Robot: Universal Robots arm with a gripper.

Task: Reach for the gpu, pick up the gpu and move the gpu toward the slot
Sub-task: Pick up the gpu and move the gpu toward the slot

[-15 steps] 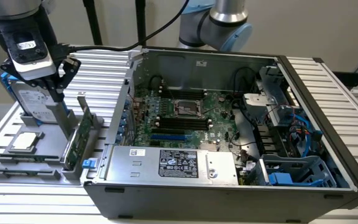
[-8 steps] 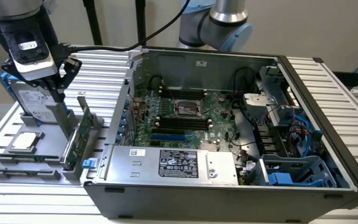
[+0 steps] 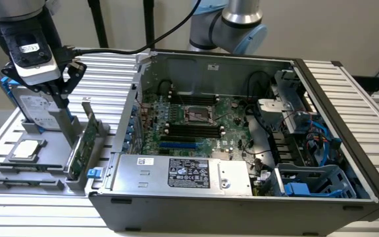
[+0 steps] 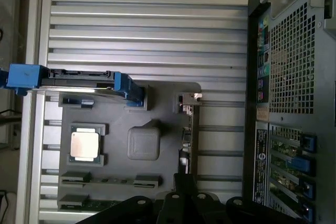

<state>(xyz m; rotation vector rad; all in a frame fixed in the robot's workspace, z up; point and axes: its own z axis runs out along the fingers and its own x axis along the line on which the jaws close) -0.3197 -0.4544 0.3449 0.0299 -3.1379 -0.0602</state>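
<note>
The gpu stands on edge in a grey fixture tray, close beside the open computer case, which is on the exterior view's right. The gripper hangs near the card's upper edge; I cannot tell whether it is open or closed, or whether it touches the card. A hard drive with blue rails stands upright just beside it. A CPU lies flat in the tray.
</note>
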